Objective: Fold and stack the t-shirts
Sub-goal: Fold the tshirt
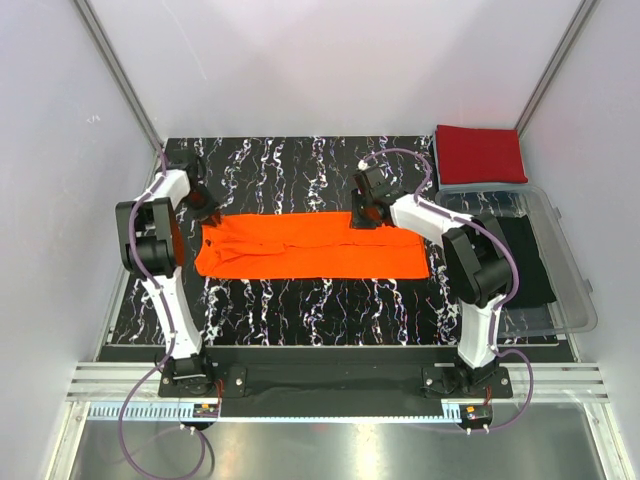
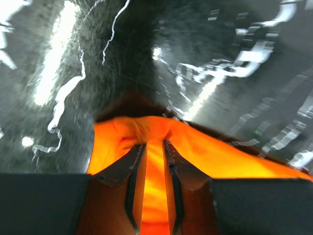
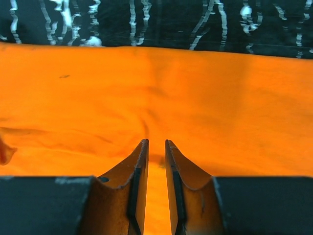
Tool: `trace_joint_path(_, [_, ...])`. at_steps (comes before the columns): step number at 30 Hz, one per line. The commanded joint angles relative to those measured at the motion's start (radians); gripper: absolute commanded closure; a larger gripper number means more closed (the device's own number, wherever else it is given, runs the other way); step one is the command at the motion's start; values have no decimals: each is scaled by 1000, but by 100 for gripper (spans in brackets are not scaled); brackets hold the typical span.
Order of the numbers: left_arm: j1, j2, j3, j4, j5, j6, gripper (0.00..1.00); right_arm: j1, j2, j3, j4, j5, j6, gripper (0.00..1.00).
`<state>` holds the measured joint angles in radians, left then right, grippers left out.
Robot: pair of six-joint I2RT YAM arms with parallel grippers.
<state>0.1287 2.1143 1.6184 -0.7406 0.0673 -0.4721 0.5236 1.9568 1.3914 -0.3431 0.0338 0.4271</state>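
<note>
The left claw and right claw, each nearly closed, are near the far edge of the orange t-shirt lying as a long band on the tabletop, the red t-shirt folded at far right.

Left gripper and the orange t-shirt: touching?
Touching. Left wrist view: the left gripper is slightly open at a bunched fold of the orange t-shirt, cloth filling the slot between its fingers.
</note>
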Motion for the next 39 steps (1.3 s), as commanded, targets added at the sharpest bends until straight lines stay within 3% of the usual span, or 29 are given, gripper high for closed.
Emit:
trace_joint_path(1, [2, 32, 55, 27, -7, -11, 76, -17, -49, -23, 12, 23, -30, 74])
trace_joint_path(8, [0, 131, 170, 26, 25, 1, 75, -33, -15, -66, 9, 97, -40, 74])
trace_joint_path(14, [2, -9, 144, 18, 54, 30, 71, -42, -4, -32, -5, 87, -48, 73])
trace_joint_path(22, [-9, -273, -98, 12, 86, 27, 68, -14, -58, 73, -17, -31, -11, 70])
trace_joint_path(25, [-5, -293, -198, 12, 166, 30, 69, 32, -36, 133, -11, -112, 5, 71])
trace_joint_path(30, [-8, -388, -354, 30, 134, 62, 63, 163, 13, 195, 68, -218, 28, 68])
trace_joint_path(33, [-6, -432, -400, 38, 137, 85, 57, 205, 48, 195, 170, -279, 64, 62])
trace_joint_path(39, [-6, -453, -457, 33, 178, 98, 58, 236, 164, 287, 219, -351, 65, 60])
